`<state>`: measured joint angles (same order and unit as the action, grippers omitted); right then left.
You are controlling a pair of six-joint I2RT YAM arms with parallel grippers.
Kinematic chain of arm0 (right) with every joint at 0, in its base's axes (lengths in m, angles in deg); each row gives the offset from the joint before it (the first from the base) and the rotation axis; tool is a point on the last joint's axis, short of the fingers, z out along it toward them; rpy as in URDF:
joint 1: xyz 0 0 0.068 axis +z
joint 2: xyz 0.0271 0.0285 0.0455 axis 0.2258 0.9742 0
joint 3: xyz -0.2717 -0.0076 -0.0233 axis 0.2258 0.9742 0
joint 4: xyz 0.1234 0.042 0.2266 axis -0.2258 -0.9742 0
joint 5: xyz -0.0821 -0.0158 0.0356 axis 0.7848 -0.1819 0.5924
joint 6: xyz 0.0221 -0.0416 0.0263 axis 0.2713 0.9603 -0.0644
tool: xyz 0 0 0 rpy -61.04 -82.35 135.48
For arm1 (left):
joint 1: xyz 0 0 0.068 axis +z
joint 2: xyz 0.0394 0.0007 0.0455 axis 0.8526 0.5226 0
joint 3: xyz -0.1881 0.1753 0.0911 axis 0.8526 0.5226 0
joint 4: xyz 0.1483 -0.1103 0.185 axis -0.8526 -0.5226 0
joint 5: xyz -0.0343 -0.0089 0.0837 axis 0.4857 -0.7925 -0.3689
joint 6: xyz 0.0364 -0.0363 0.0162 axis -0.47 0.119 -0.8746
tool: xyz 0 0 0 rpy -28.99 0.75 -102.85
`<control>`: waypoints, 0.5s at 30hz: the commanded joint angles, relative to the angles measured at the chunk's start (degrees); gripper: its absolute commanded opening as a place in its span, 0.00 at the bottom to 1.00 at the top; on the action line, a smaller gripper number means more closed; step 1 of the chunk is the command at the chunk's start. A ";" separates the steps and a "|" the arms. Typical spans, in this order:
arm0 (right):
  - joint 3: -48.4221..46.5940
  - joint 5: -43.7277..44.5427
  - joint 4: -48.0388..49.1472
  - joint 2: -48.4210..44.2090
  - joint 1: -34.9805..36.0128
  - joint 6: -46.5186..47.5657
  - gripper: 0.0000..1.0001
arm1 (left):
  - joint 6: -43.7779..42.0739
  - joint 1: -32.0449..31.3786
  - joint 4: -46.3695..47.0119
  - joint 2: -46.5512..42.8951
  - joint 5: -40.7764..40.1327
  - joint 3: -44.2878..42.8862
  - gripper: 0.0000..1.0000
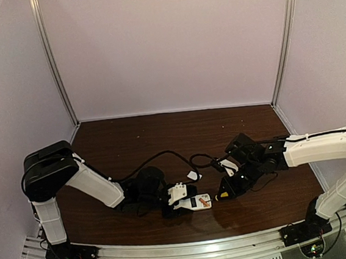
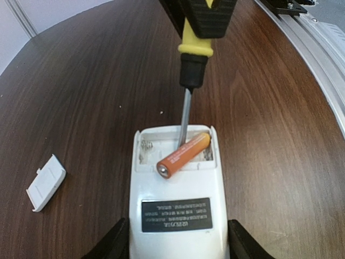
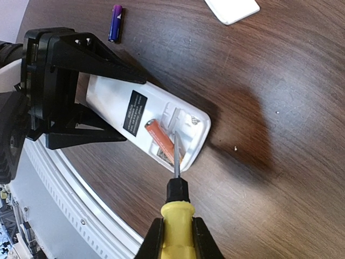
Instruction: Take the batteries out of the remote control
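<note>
The white remote control (image 2: pixel 178 186) lies back-up on the table, its battery bay open. My left gripper (image 2: pixel 178 251) is shut on the remote's sides. An orange battery (image 2: pixel 183 155) lies slanted in the bay, its near end raised over the rim. My right gripper (image 3: pixel 178 237) is shut on the yellow-handled screwdriver (image 3: pixel 177 216), whose tip sits in the bay beside the battery's middle. A blue-purple battery (image 3: pixel 115 22) lies loose on the table beside the left gripper. In the top view the remote control (image 1: pixel 195 202) is near the front edge between both arms.
The small white lid (image 2: pixel 46 182) lies on the wood to the left of the remote, and the lid (image 3: pixel 232 8) also shows at the top of the right wrist view. The metal rail of the table's front edge (image 3: pixel 81 210) runs close by. Black cables (image 1: pixel 163 156) loop behind the grippers.
</note>
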<state>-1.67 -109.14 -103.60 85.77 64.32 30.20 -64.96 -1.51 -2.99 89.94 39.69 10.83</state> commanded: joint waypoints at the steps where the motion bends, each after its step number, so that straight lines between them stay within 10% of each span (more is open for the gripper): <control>1: -0.98 3.12 -7.17 -1.18 0.61 3.09 0.00 | -1.38 0.02 0.41 -2.17 -1.12 -0.30 0.21; 15: 1.77 -4.38 -1.62 -3.27 0.65 3.09 0.00 | -1.78 0.00 0.42 -2.29 -1.39 -0.40 0.20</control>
<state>-1.63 -109.58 -107.25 83.45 64.56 33.37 -66.33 -1.62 -3.88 89.39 39.06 10.83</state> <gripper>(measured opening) 0.163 0.578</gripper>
